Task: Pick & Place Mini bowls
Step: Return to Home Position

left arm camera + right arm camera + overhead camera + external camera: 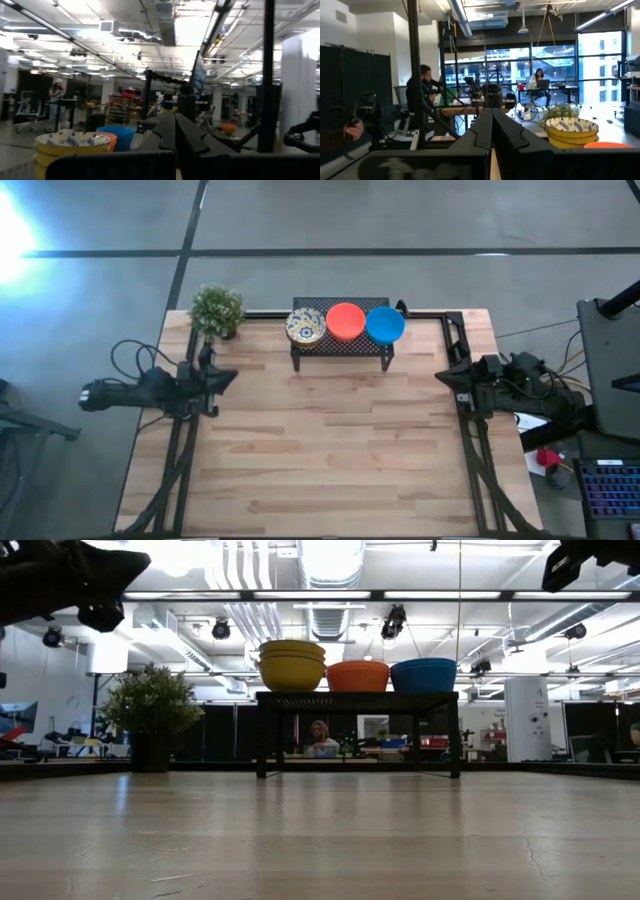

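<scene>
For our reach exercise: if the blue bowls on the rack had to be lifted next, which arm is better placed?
Probably right. The blue bowls sit at the right end of the rack, nearer the right gripper; the left gripper must reach past the cream bowls and orange bowls.

3 lots of mini bowls in 1 row on a rack at the table's far edge.

The black mesh metal rack point(340, 348) stands at the middle of the far edge of the pale wooden plank table point(330, 450). On it, seen from above, the stack of cream patterned mini bowls point(305, 327) sits at the left, the orange-red mini bowls point(345, 321) in the middle and the bright blue mini bowls point(384, 324) at the right, close side by side. The small green potted plant point(216, 311) stands at the table's far left corner, near the rack's left end. The left gripper point(232, 377) lies over the table's left edge and the right gripper point(441, 376) over its right edge, both nearer than the rack and apart from it.
</scene>
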`<action>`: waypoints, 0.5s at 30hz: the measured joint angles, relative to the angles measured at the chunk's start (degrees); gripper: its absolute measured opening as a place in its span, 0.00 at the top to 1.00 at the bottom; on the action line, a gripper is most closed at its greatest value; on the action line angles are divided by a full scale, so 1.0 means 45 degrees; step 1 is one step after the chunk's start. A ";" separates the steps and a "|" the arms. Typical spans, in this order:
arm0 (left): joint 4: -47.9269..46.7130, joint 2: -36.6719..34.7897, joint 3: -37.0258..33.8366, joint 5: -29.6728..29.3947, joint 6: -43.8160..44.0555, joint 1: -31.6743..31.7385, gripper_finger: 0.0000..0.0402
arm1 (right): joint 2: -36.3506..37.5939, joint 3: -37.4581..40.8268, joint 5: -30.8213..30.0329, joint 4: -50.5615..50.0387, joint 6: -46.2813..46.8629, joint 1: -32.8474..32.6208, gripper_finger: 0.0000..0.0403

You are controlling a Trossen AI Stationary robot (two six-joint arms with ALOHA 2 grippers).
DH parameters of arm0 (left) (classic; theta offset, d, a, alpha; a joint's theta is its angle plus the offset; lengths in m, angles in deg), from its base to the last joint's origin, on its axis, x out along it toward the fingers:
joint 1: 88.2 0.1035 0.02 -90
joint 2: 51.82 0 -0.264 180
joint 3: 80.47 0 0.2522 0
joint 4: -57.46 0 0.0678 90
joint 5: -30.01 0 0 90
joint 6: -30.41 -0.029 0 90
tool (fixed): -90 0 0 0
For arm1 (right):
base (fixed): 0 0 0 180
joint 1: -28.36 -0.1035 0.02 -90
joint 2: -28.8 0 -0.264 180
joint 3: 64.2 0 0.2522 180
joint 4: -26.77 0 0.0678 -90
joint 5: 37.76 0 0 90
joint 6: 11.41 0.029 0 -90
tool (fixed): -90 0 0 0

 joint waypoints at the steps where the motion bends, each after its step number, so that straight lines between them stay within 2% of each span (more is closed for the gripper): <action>1: 0.0001 0.0000 -0.0004 0.0148 0.0015 -0.0003 1.00 | 0.0000 0.0059 0.0000 0.0024 0.0017 -0.0001 0.98; 5: -0.0572 0.0000 -0.0005 0.0450 0.0197 -0.0005 1.00 | 0.0000 0.0401 0.0015 0.0176 -0.0017 -0.0005 0.98; 15: -0.2221 0.0000 -0.0015 0.0728 0.1810 -0.0004 1.00 | 0.0000 0.2133 0.0355 0.2327 -0.0019 -0.0005 0.98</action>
